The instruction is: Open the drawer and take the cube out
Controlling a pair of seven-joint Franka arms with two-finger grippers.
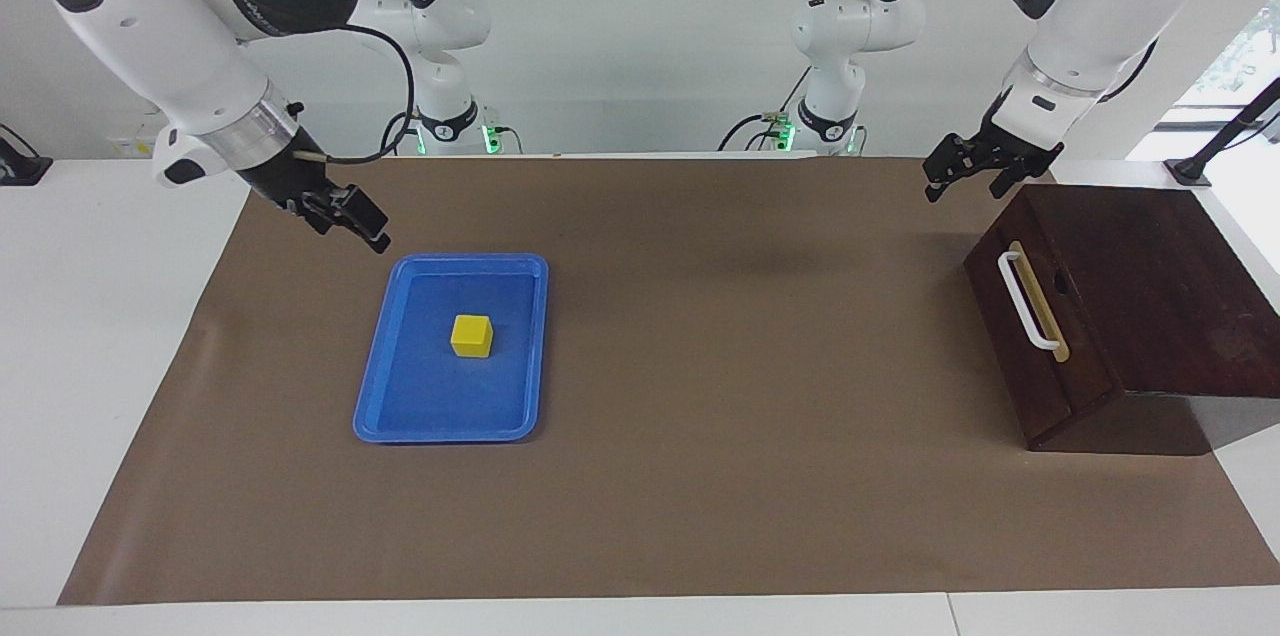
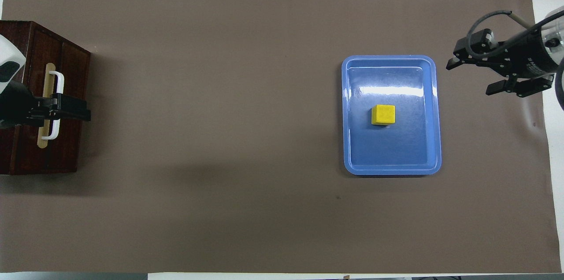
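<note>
Facing view: cube (image 1: 471,335) lies in tray (image 1: 530,356); both grippers empty, spread wide.

- I see the drawer (image 1: 1040,336) as dark brown wood with a faint sheen, closed flush in its matching wooden cabinet (image 1: 1160,286).
- Its handle (image 1: 1025,301) looks like smooth white plastic on a pale wood strip.
- The cube (image 1: 471,335) reads to me as matt yellow plastic.
- The tray (image 1: 520,356) is glossy blue plastic; I catch light glinting off it.
- The brown mat (image 1: 700,476) looks like matt paper, slightly creased.
- The arms' shells look like smooth white plastic.
</note>
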